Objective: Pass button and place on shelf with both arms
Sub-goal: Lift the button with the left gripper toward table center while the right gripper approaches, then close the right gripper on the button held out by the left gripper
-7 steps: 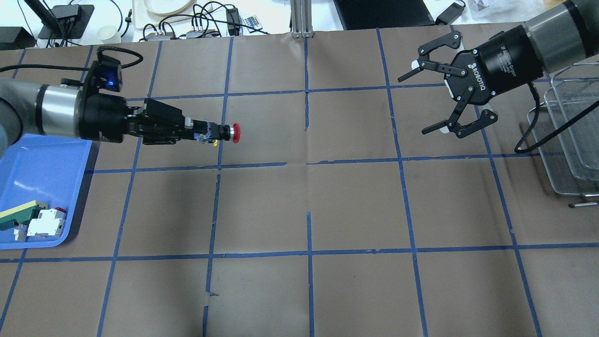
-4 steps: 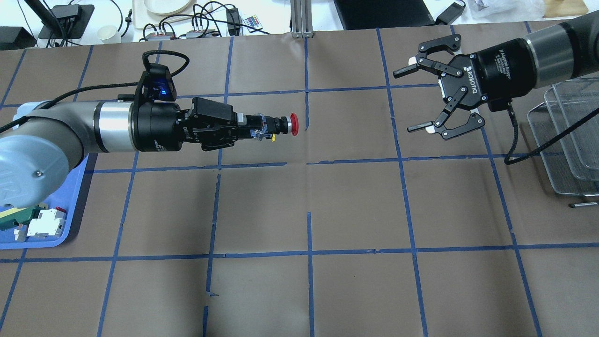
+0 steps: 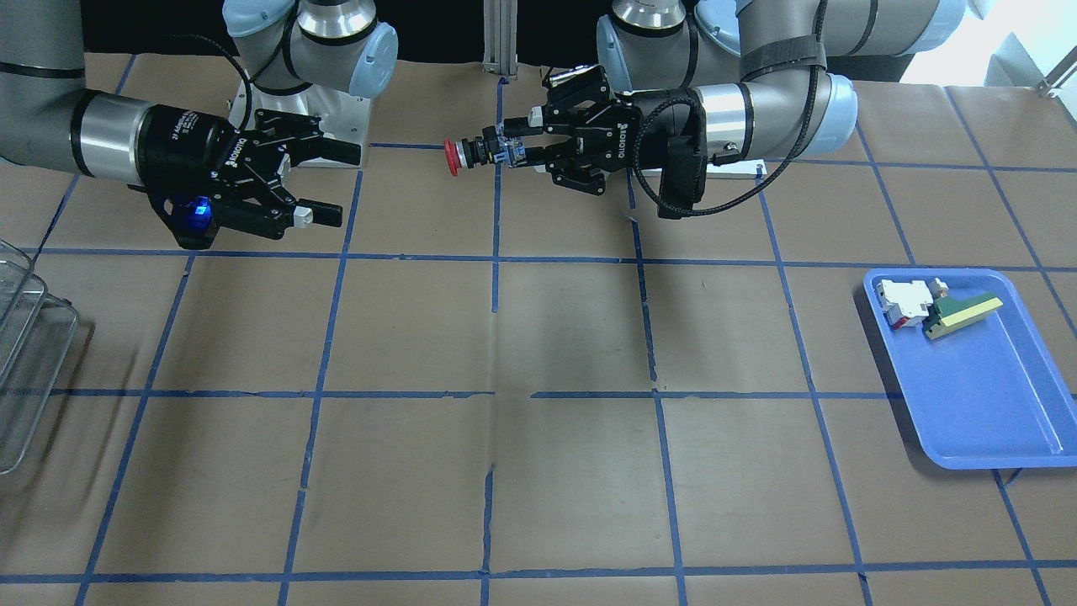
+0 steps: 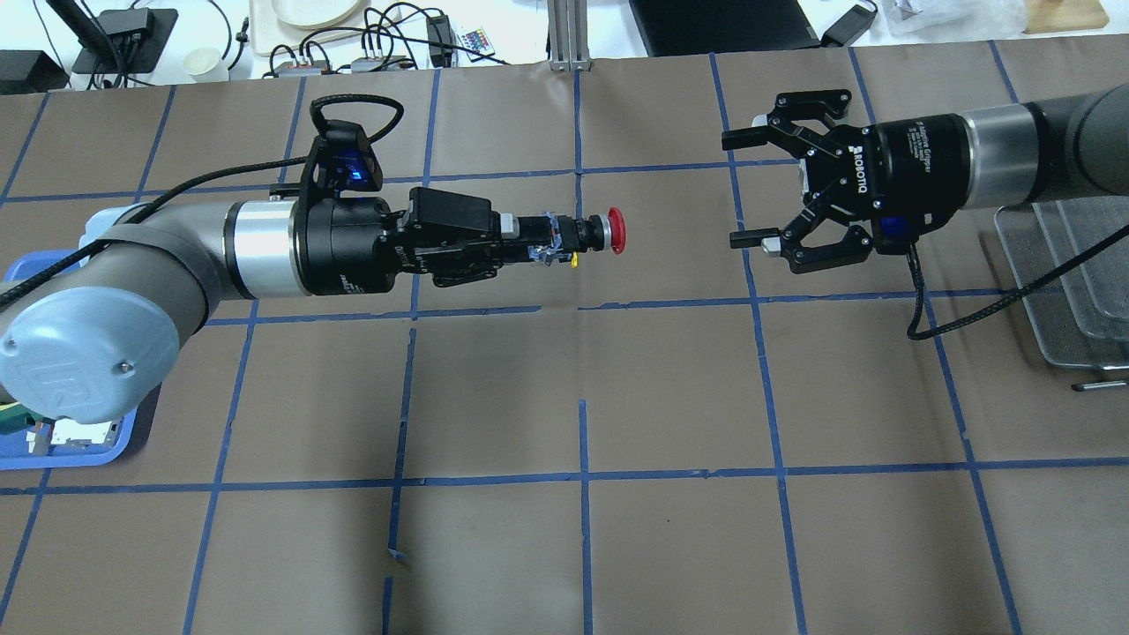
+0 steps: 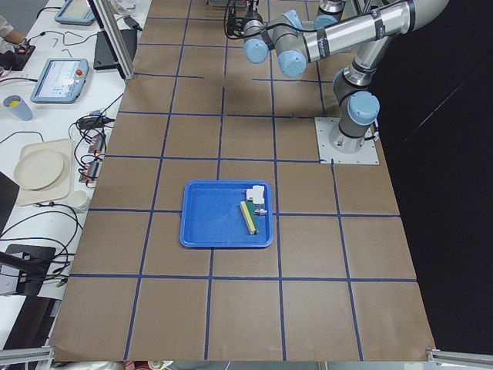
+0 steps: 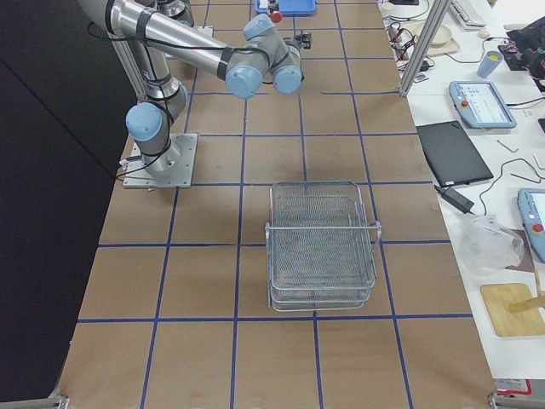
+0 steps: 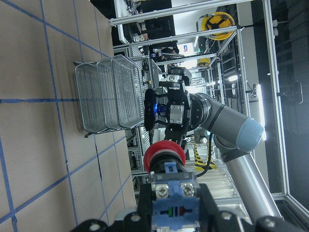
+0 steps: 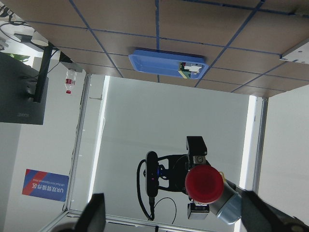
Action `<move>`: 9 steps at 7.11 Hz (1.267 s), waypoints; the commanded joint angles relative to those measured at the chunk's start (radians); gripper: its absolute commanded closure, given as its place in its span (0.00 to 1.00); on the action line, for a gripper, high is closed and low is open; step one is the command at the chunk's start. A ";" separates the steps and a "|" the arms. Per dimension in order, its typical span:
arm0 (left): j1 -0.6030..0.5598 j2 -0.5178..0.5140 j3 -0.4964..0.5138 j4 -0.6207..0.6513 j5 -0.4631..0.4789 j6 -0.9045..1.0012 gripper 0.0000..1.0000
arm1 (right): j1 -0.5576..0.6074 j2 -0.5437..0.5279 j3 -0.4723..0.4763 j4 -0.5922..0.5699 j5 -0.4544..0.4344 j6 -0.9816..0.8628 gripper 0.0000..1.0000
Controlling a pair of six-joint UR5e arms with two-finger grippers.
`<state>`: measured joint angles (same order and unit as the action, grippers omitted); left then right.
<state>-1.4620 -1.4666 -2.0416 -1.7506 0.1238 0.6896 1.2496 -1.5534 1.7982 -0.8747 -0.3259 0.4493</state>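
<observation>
Button [image 4: 595, 234] in left gripper [image 4: 547, 245], shelf [image 4: 1089, 300] well apart

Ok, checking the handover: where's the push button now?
Overhead view: the push button is near the middle, gripped by the left end effector, red cap facing the open right end effector across a gap.

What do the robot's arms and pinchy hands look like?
The left arm and right arm are round silver-grey tubes with light-blue joint caps. The left gripper and right gripper are black, two-fingered, lettered ROBOTIQ in white, with black cables.
</observation>
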 commanded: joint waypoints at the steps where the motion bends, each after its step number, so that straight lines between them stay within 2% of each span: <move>1: -0.008 -0.018 0.008 0.011 -0.003 -0.025 0.92 | 0.049 -0.001 0.001 0.011 0.021 0.040 0.00; 3: -0.017 -0.018 0.000 0.011 -0.003 -0.047 0.93 | 0.077 -0.001 0.003 0.017 -0.011 0.054 0.00; 5: -0.024 -0.018 0.000 0.011 -0.006 -0.048 0.93 | 0.114 0.001 0.003 0.014 -0.007 0.092 0.00; 6: -0.043 -0.020 -0.009 0.011 -0.101 -0.048 0.93 | 0.122 0.001 0.003 0.011 -0.008 0.094 0.00; 9: -0.047 -0.018 -0.014 0.013 -0.107 -0.047 0.93 | 0.134 0.002 -0.005 0.017 -0.012 0.095 0.00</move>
<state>-1.5082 -1.4844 -2.0547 -1.7382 0.0206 0.6426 1.3792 -1.5530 1.7995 -0.8591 -0.3357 0.5428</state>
